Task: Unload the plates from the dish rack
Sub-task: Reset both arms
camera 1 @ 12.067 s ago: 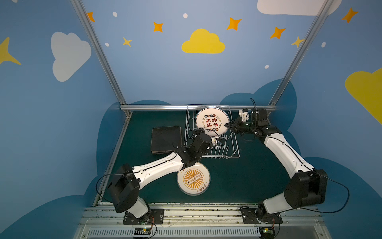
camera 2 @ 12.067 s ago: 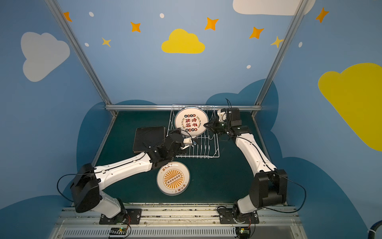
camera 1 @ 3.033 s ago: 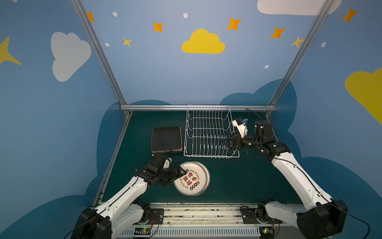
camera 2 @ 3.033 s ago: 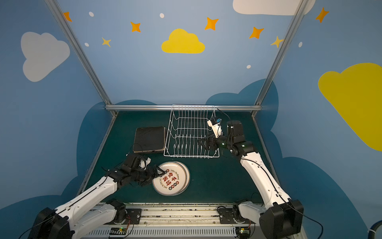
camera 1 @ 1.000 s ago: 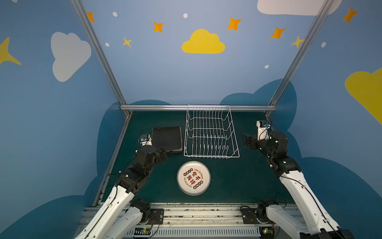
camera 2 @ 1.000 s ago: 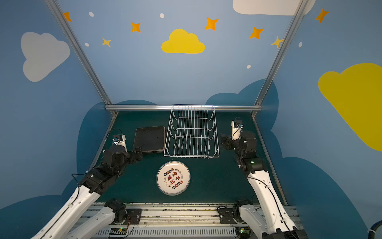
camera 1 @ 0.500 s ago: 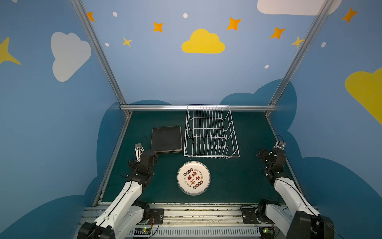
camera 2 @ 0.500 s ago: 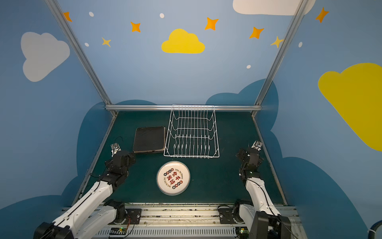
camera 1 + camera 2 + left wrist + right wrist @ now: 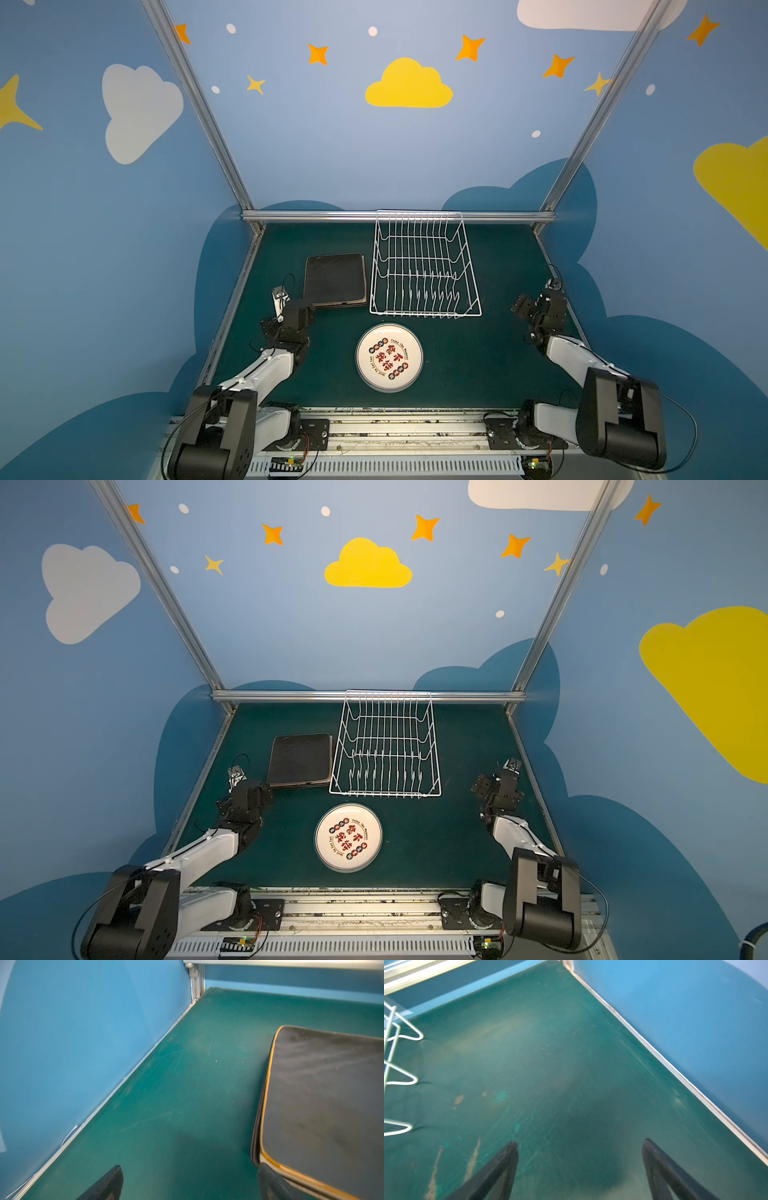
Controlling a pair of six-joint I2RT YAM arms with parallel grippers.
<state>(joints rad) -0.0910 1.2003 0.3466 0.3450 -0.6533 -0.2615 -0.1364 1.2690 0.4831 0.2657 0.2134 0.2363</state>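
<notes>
The white wire dish rack (image 9: 424, 266) (image 9: 384, 746) stands at the back middle with no plates in it. Left of it, black-backed square plates (image 9: 336, 279) (image 9: 300, 759) lie stacked face down. Round white plates (image 9: 389, 357) (image 9: 348, 837) with a red-black print sit in front of the rack. My left gripper (image 9: 296, 312) (image 9: 190, 1167) hangs open and holds nothing, one finger beside the near corner of the square plates (image 9: 324, 1105). My right gripper (image 9: 525, 305) (image 9: 580, 1140) is open over bare mat, right of the rack (image 9: 396, 1076).
The green mat (image 9: 498, 353) is bounded by blue side walls and a metal rail (image 9: 399, 216) at the back. Each arm is folded low near its own side wall. Worn patches mark the mat (image 9: 471, 1159) in the right wrist view.
Over the last second both arms have drawn back towards their side walls, both grippers staying open. The rack and both stacks of plates have not moved.
</notes>
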